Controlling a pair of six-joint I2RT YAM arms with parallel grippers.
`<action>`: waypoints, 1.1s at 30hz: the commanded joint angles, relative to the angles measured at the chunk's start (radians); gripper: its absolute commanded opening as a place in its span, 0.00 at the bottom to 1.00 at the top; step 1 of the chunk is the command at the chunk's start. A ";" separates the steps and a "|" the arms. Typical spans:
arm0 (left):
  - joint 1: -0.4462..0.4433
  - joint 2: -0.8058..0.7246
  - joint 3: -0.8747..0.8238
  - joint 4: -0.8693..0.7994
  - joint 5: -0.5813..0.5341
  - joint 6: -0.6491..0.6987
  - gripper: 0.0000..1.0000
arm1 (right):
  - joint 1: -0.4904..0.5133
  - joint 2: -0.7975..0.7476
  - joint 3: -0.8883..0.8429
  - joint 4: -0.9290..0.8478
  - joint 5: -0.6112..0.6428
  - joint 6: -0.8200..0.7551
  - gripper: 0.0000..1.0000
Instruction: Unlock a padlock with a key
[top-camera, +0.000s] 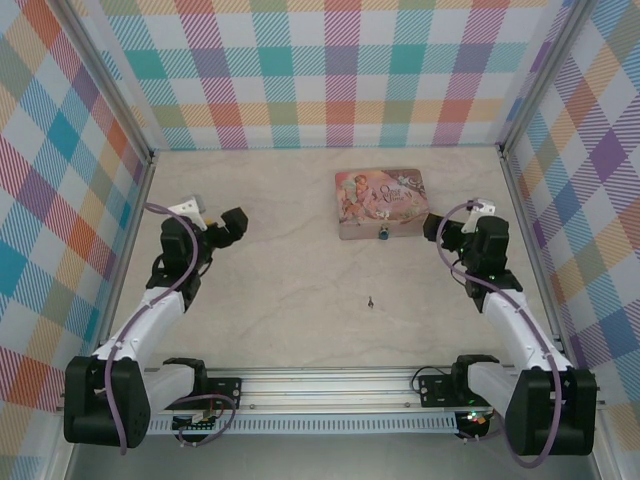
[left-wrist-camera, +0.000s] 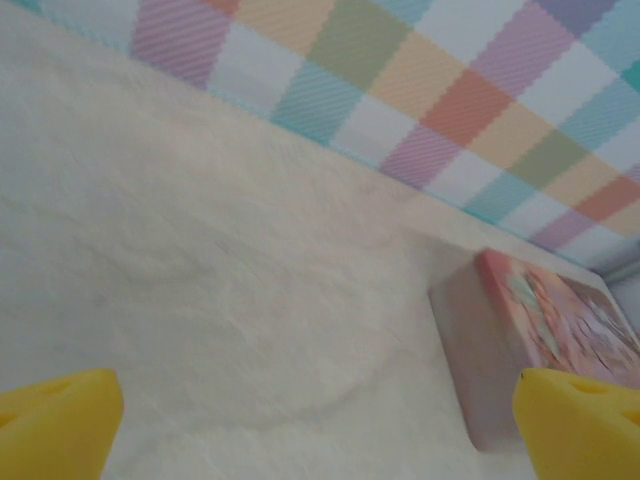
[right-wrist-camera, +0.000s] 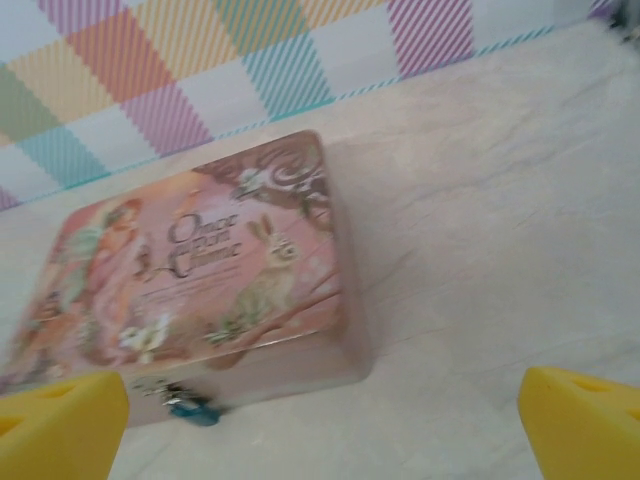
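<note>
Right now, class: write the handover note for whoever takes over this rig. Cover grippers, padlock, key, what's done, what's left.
Left gripper: open, empty, over the left of the table.
Right gripper: open, empty, just right of the pink tin.
Padlock: at the tin's near edge.
Key: lying on the table nearer the arms, apart from the padlock.
Done: nothing; key not yet picked up.
Left: grasp key, insert, turn.
</note>
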 joint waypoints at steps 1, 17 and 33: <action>-0.096 0.010 0.042 -0.115 0.090 -0.118 1.00 | 0.002 0.005 0.027 -0.133 -0.179 0.176 1.00; -0.336 0.463 0.318 0.025 0.173 -0.187 0.93 | -0.089 0.280 0.213 -0.123 -0.226 0.143 1.00; -0.389 0.943 0.765 0.006 0.231 -0.246 0.86 | -0.049 0.673 0.393 0.067 -0.283 0.235 0.97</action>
